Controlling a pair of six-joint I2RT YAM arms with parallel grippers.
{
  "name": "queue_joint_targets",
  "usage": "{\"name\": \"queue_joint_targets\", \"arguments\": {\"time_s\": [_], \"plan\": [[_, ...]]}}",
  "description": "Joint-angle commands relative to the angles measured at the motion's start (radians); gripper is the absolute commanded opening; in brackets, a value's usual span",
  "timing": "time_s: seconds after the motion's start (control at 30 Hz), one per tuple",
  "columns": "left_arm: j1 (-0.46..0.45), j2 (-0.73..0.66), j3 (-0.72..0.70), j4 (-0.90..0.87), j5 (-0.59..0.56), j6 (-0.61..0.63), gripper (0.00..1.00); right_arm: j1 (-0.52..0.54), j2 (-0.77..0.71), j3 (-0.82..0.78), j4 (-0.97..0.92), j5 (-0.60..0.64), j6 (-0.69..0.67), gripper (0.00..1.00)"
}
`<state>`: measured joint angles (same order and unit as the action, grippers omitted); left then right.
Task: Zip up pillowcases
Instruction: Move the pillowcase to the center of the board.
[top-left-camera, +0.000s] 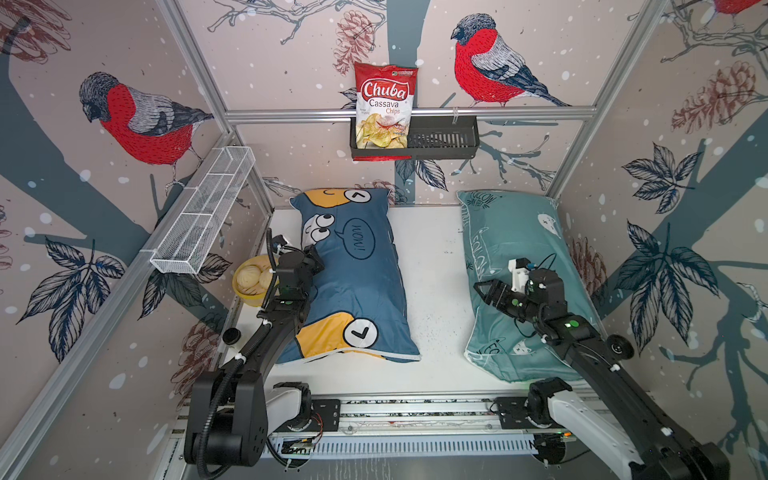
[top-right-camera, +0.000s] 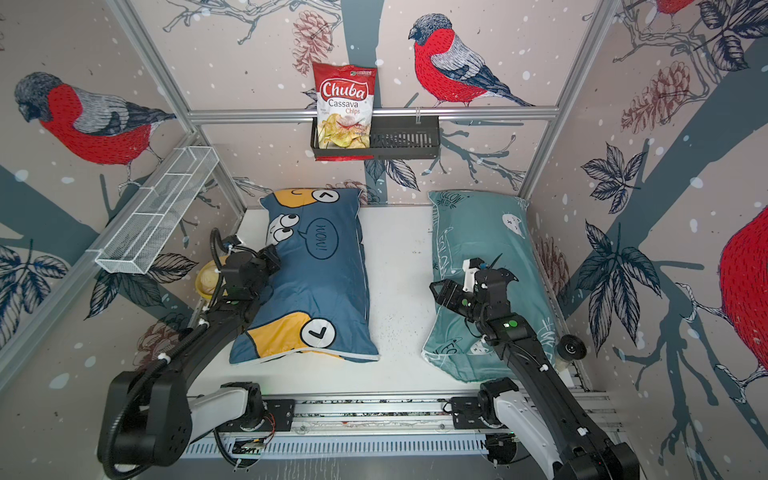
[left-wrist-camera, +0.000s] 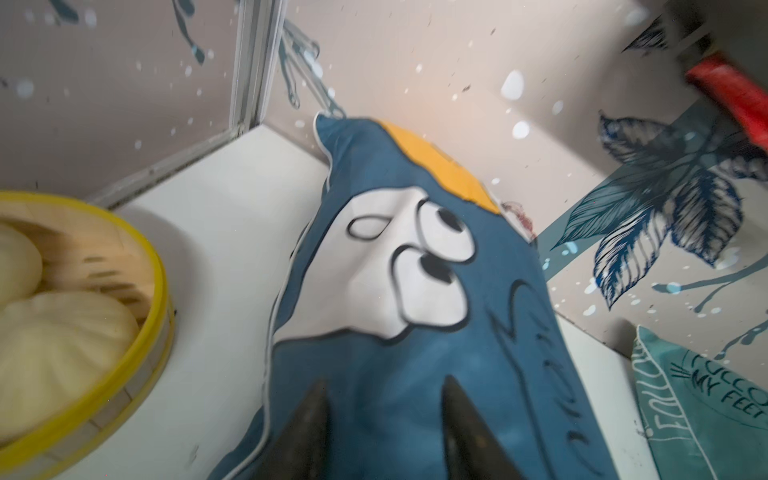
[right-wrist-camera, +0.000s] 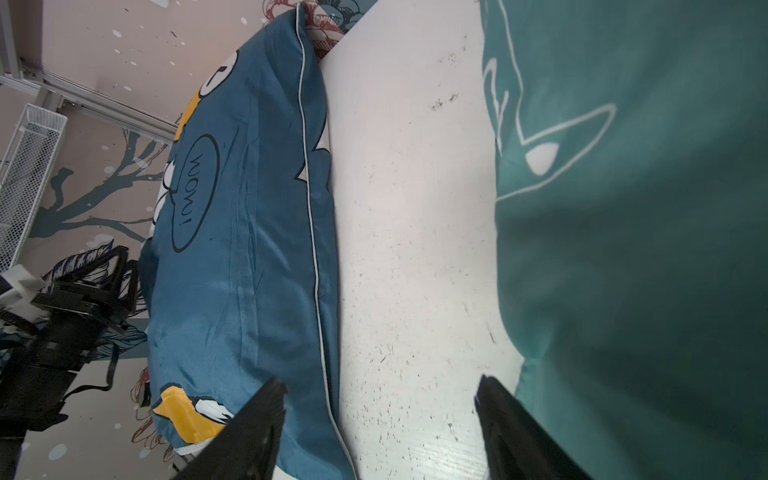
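Two pillowcases lie lengthwise on the white table (top-left-camera: 432, 270). The dark blue pillowcase (top-left-camera: 357, 282) (top-right-camera: 320, 282) with yellow faces and a "WOW!" bubble is on the left. The teal pillowcase (top-left-camera: 511, 232) (top-right-camera: 478, 224) is on the right. My left gripper (top-left-camera: 313, 255) (left-wrist-camera: 384, 380) is at the blue pillowcase's (left-wrist-camera: 415, 332) left edge, open, its fingers spread over the fabric and gripping nothing. My right gripper (top-left-camera: 484, 289) (right-wrist-camera: 380, 386) stands open at the teal pillowcase's (right-wrist-camera: 644, 249) left edge, pointing across the bare table toward the blue one (right-wrist-camera: 249, 249). No zipper shows.
A yellow-rimmed bamboo steamer with buns (top-left-camera: 249, 282) (left-wrist-camera: 62, 311) sits left of the blue pillow, beside my left arm. A white wire basket (top-left-camera: 203, 216) hangs on the left wall. A black basket (top-left-camera: 444, 137) on the back wall holds a chips bag (top-left-camera: 384, 104).
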<state>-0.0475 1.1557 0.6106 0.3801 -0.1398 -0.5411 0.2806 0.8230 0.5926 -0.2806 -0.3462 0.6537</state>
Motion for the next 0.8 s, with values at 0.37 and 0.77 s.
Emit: {"name": "queue_joint_targets", "arguments": {"time_s": [0.37, 0.77], "plan": [[-0.393, 0.041, 0.226, -0.109, 0.207, 0.083, 0.95, -0.057, 0.013, 0.109, -0.036, 0.284, -0.036, 0.83], [-0.653, 0.680, 0.552, 0.166, 0.532, -0.089, 0.97, -0.075, -0.117, 0.086, -0.125, 0.428, -0.037, 0.82]]}}
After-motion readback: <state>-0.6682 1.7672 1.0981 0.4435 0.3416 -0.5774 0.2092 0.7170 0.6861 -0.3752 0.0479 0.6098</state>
